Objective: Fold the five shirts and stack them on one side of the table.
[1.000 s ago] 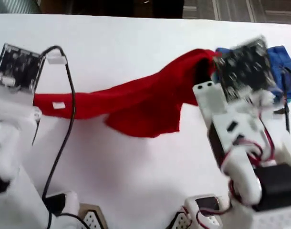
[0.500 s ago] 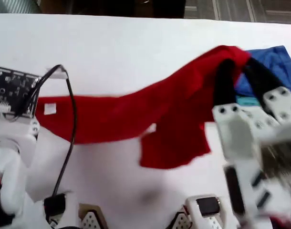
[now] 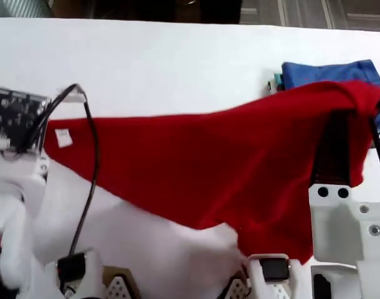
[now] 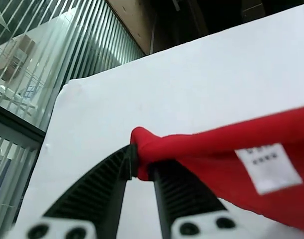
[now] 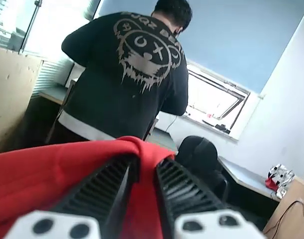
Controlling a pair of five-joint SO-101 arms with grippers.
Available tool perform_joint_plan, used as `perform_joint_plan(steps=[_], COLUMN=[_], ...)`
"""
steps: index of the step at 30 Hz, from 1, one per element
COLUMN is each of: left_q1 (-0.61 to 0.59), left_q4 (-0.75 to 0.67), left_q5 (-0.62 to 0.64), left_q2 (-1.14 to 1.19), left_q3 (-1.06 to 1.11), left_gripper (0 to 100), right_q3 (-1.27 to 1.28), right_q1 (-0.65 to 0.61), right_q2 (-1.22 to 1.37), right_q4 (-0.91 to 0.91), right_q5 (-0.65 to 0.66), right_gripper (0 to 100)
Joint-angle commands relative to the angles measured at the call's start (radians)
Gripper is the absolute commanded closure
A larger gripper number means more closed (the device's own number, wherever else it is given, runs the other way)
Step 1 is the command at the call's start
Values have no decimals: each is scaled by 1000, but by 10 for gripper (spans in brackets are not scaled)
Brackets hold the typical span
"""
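Above white table (image 3: 177,62), red shirt (image 3: 227,162) clamped in both jaws, blue shirt (image 3: 321,71) near, blinds (image 4: 67,64) beyond

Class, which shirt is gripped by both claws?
The red shirt, stretched between the left claw and right claw; the blue shirt lies ungripped.

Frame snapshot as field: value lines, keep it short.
held item: red shirt, spread between both hands
left hand: shut on one end of the red shirt, near its white label
right hand: shut on the other end
stack: folded blue shirt on the table's right side
table: white
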Motion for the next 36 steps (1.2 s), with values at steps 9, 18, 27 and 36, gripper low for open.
perform_joint_plan(steps=[9, 18, 27, 36], left_q1=[-12, -83, -86, -83], left_q4=[95, 95, 91, -71], left_q5=[6, 3, -2, 3], left_q2=[3, -101, -155, 23], left_q3=[-200, -214, -208, -77], left_gripper=[972, 972, 972, 972], right_q3=[-23, -15, -15, 311], right_q1=[5, -62, -64, -67], right_q2=[-22, -88, -87, 19], right_q4=[65, 99, 102, -119], right_q5=[3, 3, 3, 3], right_gripper=[978, 978, 978, 978])
